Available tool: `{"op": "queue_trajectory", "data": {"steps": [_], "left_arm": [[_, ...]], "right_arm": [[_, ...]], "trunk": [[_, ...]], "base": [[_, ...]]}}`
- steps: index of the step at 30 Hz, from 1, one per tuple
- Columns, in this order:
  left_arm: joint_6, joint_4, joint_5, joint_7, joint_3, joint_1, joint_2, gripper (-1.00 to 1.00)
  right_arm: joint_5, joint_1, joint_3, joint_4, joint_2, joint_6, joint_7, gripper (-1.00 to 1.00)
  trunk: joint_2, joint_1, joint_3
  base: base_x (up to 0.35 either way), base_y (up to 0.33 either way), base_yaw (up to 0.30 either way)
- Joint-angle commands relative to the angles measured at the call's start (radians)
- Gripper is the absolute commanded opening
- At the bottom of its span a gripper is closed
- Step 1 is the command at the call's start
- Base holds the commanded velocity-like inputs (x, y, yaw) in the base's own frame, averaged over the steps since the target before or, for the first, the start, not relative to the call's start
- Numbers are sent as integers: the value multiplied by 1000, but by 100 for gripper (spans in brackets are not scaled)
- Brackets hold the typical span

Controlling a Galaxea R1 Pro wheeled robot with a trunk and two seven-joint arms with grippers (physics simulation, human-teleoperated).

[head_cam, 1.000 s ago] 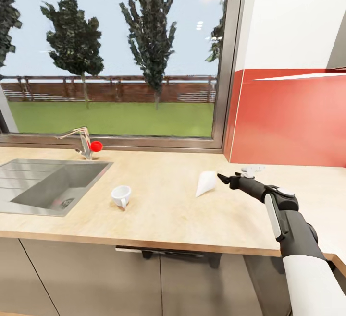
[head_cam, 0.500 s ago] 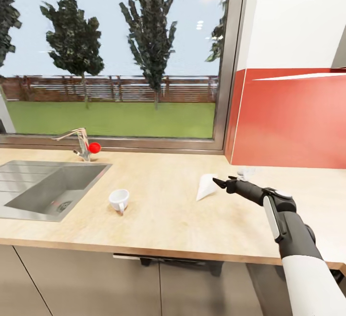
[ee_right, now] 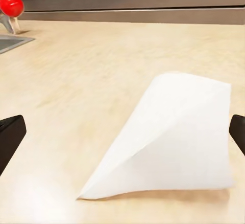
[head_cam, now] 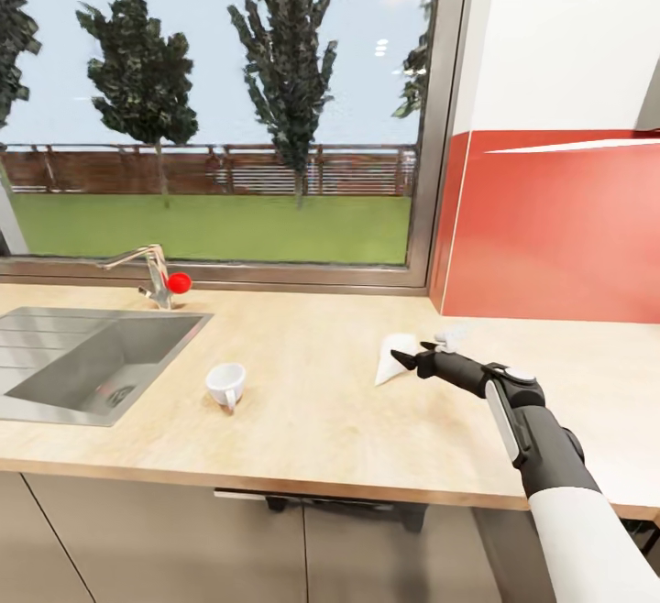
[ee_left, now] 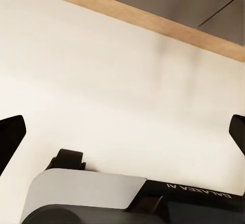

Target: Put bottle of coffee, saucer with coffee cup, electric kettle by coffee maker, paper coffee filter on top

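A white paper coffee filter (head_cam: 393,358) lies flat on the light wood kitchen countertop (head_cam: 312,420), near the red wall panel. My right gripper (head_cam: 412,358) reaches in from the right, its fingertips at the filter's right edge. In the right wrist view the paper coffee filter (ee_right: 173,137) lies straight ahead, and the right gripper (ee_right: 123,136) is open wide, with one dark fingertip at each side. A small white coffee cup (head_cam: 225,384) sits tilted near the sink, handle toward the front edge. My left gripper (ee_left: 122,134) is open, over a pale surface.
A steel sink (head_cam: 87,360) is set into the counter at the left, with a faucet (head_cam: 151,273) and its red knob (head_cam: 179,282) behind it. A big window (head_cam: 220,108) runs along the back. The red panel (head_cam: 559,227) backs the right part.
My right gripper has slid left along the counter to the filter's edge. The whole picture has shifted slightly with the camera. The cup and filter stay in place.
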Motion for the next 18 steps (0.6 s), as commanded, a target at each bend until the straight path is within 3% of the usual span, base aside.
{"op": "queue_trajectory", "data": {"steps": [1,18], "left_arm": [[-1,-1,5,0,2,0,-1,100],[-1,-1,5,0,3,0,-1,100]], "right_arm": [[-1,-1,-1,-1,0,7,4,100],[0,-1,-2,-2,-2,6,2,100]], "trunk": [[0,0,-1],[0,0,-1]], "base": [[98,0,0],[17,-37,0]]}}
